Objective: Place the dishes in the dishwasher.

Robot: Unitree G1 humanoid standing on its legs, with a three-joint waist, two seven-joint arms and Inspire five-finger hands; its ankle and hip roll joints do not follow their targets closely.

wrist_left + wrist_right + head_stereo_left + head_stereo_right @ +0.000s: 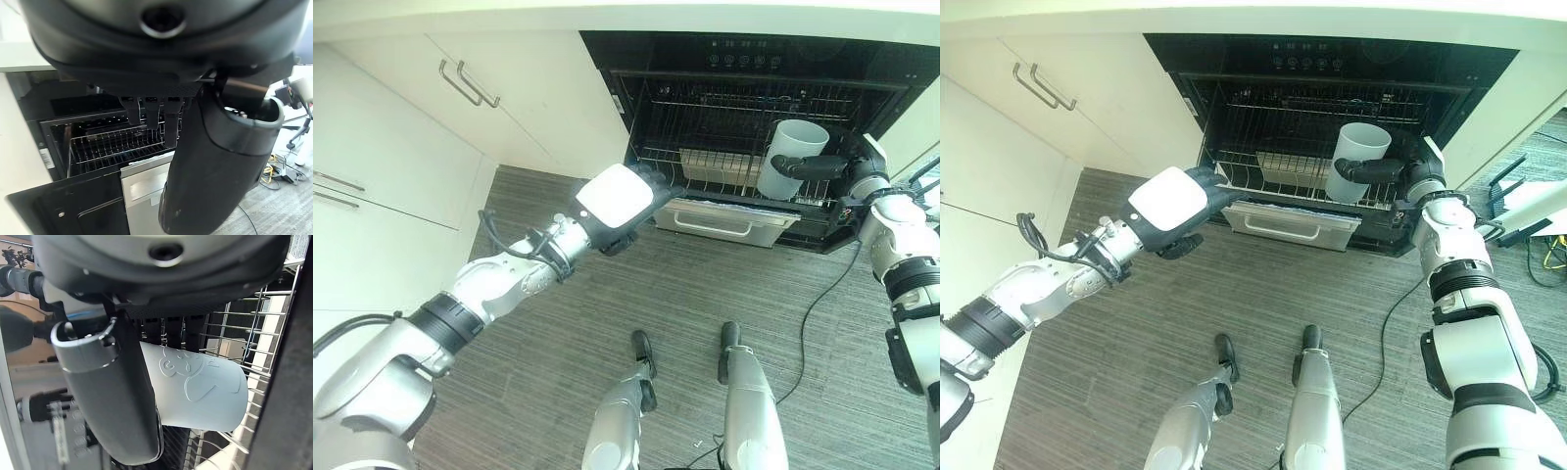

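The dishwasher [744, 59] stands open with its wire rack [705, 166] pulled forward. A pale grey-blue cup [793, 157] hangs over the rack's right side, mouth up and slightly tilted. My right hand [815, 166] is shut on it: in the right wrist view the thumb [112, 396] lies along one side of the cup [195, 387] and the fingers curl over the other. My left hand [617, 201], white-backed, sits at the rack's front left corner. Its fingers [146, 110] are straight and point at the rack's edge [112, 144]. It holds nothing.
A white panel with a bar handle [720, 223] juts out below the rack. White cabinets with metal handles [470, 83] run along the left. Grey wood-look floor [724, 294] lies in front of the machine.
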